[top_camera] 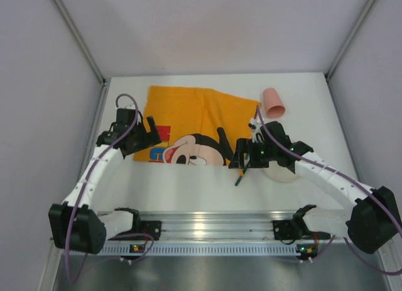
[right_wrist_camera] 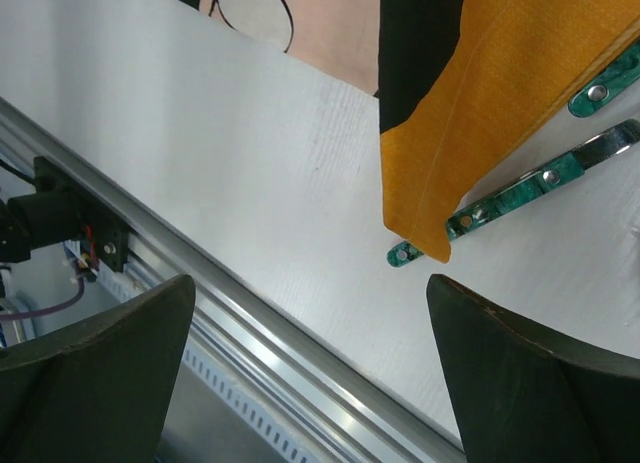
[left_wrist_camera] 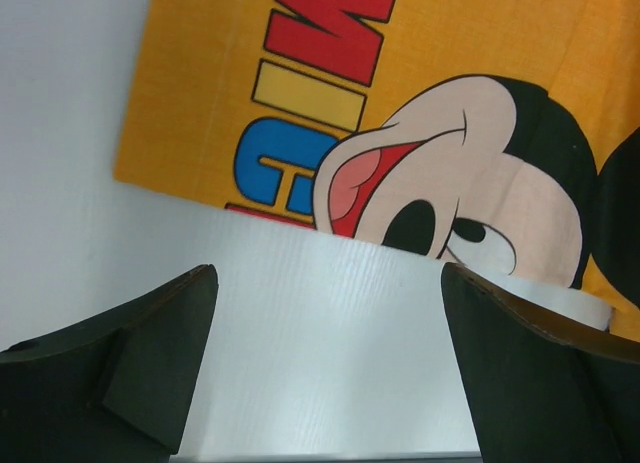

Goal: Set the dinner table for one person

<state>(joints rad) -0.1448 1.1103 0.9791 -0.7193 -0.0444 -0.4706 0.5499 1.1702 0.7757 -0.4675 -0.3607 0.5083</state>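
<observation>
The white dinner table (top_camera: pixel 201 193) carries an orange Mickey Mouse placemat (top_camera: pixel 188 121) at its middle back. My left gripper (top_camera: pixel 148 137) hovers at the placemat's left near corner, open and empty; in the left wrist view (left_wrist_camera: pixel 328 283) bare table shows between its fingers (left_wrist_camera: pixel 150 363). My right gripper (top_camera: pixel 242 156) is at the placemat's right near corner, open and empty (right_wrist_camera: pixel 310 288). Green-handled cutlery (top_camera: pixel 240 178) lies there; in the right wrist view its handles (right_wrist_camera: pixel 510 198) are partly covered by the placemat corner (right_wrist_camera: pixel 470 123).
A pink cup (top_camera: pixel 273 103) lies on its side at the back right. A white plate (top_camera: pixel 281 173) sits mostly hidden under my right arm. An aluminium rail (top_camera: pixel 207 225) runs along the table's near edge, also in the right wrist view (right_wrist_camera: pixel 200 303). Grey walls enclose the table.
</observation>
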